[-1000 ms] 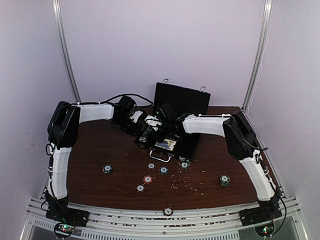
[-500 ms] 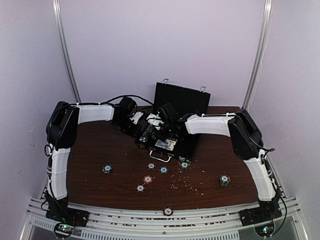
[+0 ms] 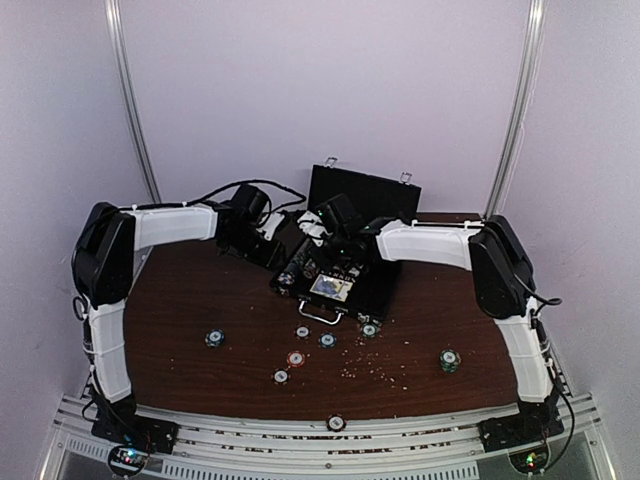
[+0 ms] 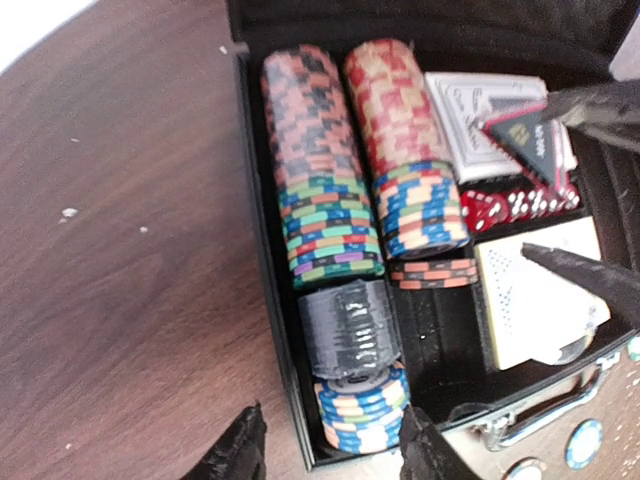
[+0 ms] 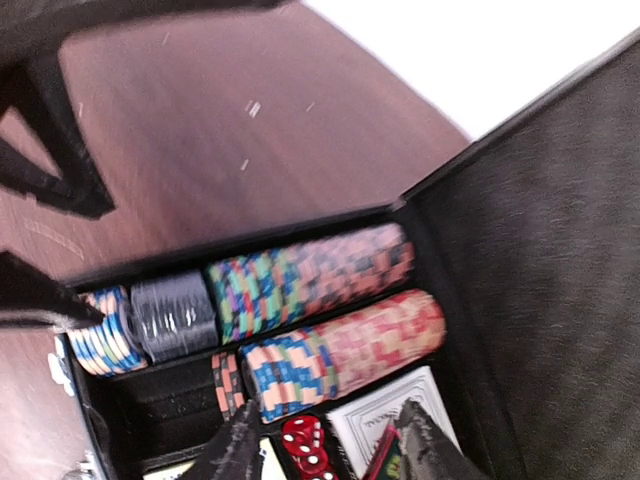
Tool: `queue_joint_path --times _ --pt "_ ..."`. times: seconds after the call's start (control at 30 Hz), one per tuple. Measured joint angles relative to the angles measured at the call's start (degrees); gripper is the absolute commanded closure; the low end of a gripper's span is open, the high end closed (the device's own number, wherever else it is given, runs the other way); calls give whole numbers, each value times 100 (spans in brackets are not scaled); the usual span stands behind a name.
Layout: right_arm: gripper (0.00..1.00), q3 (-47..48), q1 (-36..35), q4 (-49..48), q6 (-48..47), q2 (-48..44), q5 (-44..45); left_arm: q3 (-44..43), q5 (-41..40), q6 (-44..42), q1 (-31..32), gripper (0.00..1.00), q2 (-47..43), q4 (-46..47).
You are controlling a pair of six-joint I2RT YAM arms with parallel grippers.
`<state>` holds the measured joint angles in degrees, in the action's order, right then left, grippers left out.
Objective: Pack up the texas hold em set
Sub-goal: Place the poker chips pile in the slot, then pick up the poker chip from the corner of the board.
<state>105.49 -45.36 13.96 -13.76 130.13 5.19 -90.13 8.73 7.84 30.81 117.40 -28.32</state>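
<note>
Texas hold em set: the black case stands open at the far middle of the table, holding chip rows, card decks and red dice. Loose chips lie nearer. The left gripper and right gripper hover above it, jaws parted, empty.

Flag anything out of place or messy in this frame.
Several poker chips lie scattered on the table in front of the open case instead of in its rows. One chip sits off the tabletop on the near rail. Pale specks litter the wood around them.
</note>
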Motion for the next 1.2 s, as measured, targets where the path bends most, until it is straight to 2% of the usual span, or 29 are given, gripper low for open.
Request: queue_joint_path --times 0.27,0.63,0.7,0.77,0.87,0.9,0.97,1.0,1.07,1.1,1.2 --pt "43 -76 0 125 922 -723 319 798 -422 79 11 49 -1113 535" --pt "37 -1628 0 70 2387 -2774 496 1696 -1572 306 11 39 -3086 1285" --pt "35 -2013 0 46 2583 -3154 474 1943 -1731 380 11 34 -3445 1344" --pt "32 -2269 2 52 2747 -3458 470 2142 -1886 492 11 23 -3773 1349" --pt "29 -2361 35 179 2992 -3720 450 2380 -2105 802 11 4 -4214 1329" --pt "25 -2363 59 225 3082 -3783 409 2463 -2181 957 9 2 -4360 1327" --pt "5 -2428 101 260 3189 -3904 330 2647 -2293 1311 -7 2 -4645 1327" --pt "0 -2551 116 251 3254 -4006 269 2750 -2295 1493 -28 2 -4765 1346" --pt "0 -2894 151 216 3438 -4275 238 3003 -2223 1895 -122 2 -4999 1362" --pt "0 -3447 192 114 3598 -4671 166 3246 -2098 2343 -243 2 -5099 1349" --pt "0 -3801 304 11 3674 -4896 -328 3611 -1888 2903 -273 2 -5174 1375"
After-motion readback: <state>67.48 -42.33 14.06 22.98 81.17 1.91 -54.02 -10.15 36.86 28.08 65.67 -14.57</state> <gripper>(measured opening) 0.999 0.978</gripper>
